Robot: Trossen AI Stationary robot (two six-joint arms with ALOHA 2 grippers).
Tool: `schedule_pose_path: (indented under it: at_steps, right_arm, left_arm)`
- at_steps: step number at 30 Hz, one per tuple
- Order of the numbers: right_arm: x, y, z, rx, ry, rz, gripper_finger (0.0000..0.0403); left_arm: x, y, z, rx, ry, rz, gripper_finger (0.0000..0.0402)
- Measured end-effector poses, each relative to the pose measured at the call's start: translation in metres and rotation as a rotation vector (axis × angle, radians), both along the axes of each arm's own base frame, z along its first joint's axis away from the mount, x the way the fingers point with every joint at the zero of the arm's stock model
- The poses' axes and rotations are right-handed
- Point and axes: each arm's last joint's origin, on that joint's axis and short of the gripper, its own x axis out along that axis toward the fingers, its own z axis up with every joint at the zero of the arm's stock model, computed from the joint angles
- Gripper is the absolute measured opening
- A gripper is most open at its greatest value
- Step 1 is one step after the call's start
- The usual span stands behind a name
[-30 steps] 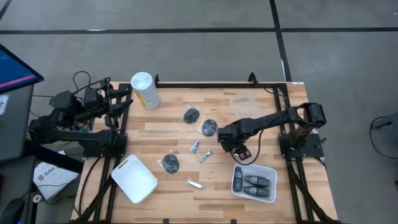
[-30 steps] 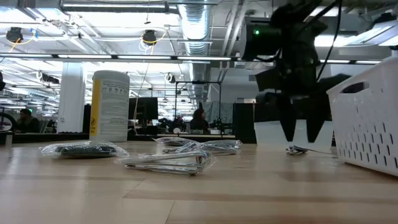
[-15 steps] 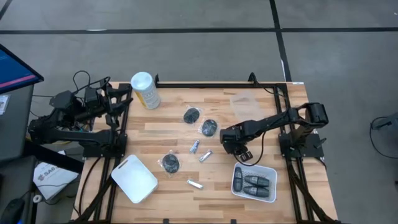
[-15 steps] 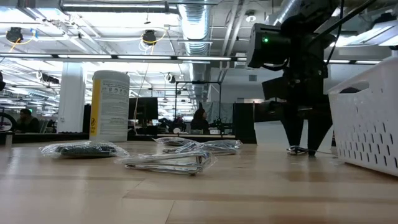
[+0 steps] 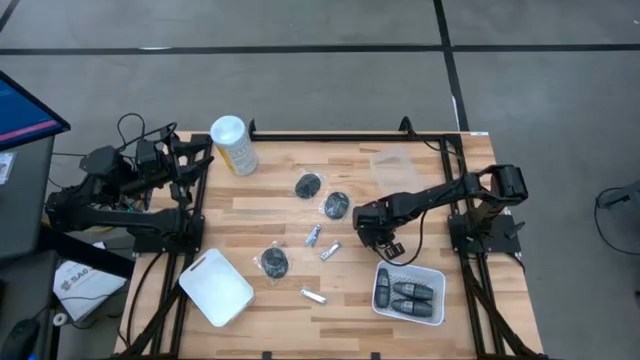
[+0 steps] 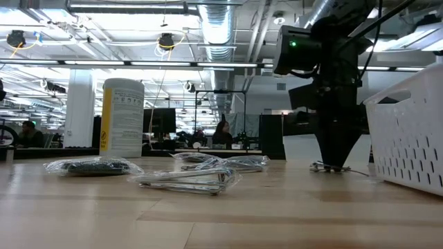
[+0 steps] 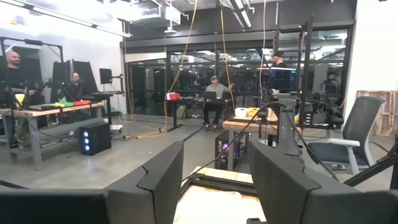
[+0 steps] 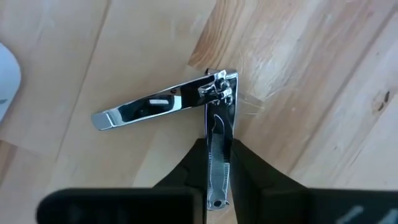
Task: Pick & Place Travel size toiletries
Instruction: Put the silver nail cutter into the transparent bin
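Note:
My right gripper (image 8: 217,183) stands over the table's right middle (image 5: 383,243), shut on a shiny silver nail clipper (image 8: 186,106), one of the toiletries. The clipper's lever is swung out sideways. Flat dark discs in clear wrap (image 5: 307,185) (image 5: 336,205) (image 5: 273,262) and small silver pieces (image 5: 313,235) (image 5: 313,296) lie on the wooden table. Dark grey capsules (image 5: 405,295) lie in a white basket (image 5: 432,275). My left gripper (image 7: 214,180) is open, drawn back at the table's left edge. My right gripper pinches the clipper's narrow body (image 8: 216,155) between its two fingertips (image 8: 193,168), toward the end away from the hinge. The fingers come from above, pointing down (image 6: 337,155). The clipper lies flat on the table with its lever (image 8: 149,106) sticking out sideways.
A tall pale-yellow canister with a white lid (image 5: 233,145) stands at the far left. A white tray (image 5: 216,287) lies at the near left. A clear plastic box stands at the far right. The basket's wall (image 6: 408,131) stands close beside my right gripper.
My right gripper has come down to the table over the nail clipper and shut its fingers on the clipper's body. The clipper stays lying on the table.

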Motion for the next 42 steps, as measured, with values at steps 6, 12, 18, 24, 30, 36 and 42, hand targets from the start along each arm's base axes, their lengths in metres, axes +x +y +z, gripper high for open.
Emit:
schedule_pose_path:
  at_steps: [6,12,18,24,30,36,42]
  right_arm:
    - [0.001,-0.004,0.024,0.014,-0.087,-0.081,0.0029]
    - [0.002,-0.012,0.071,0.057,-0.268,-0.186,0.0029]
    - [-0.007,-0.038,0.128,0.071,-0.488,-0.356,0.0029]
    - [-0.029,-0.085,0.159,0.006,-0.614,-0.687,0.0029]
    - [-0.054,-0.127,0.156,-0.007,-0.566,-1.014,0.0029]
    - [-0.075,-0.158,0.134,-0.033,-0.383,-1.266,0.0029]
    - [-0.069,-0.178,0.101,-0.037,-0.227,-1.349,0.0029]
  left_arm:
    - [0.0,0.0,0.0,0.004,0.001,0.002,0.0177]
    - [0.0,0.0,0.0,0.003,0.0,0.008,0.0177]
    - [0.0,0.001,0.0,0.002,-0.002,0.021,0.0177]
    - [0.0,0.001,0.001,0.0,-0.004,0.028,0.0177]
    - [-0.001,0.001,0.001,-0.001,-0.007,0.027,0.0177]
    - [-0.001,0.001,0.001,-0.003,-0.008,0.034,0.0177]
    - [-0.001,0.001,0.001,-0.003,-0.008,0.034,0.0177]
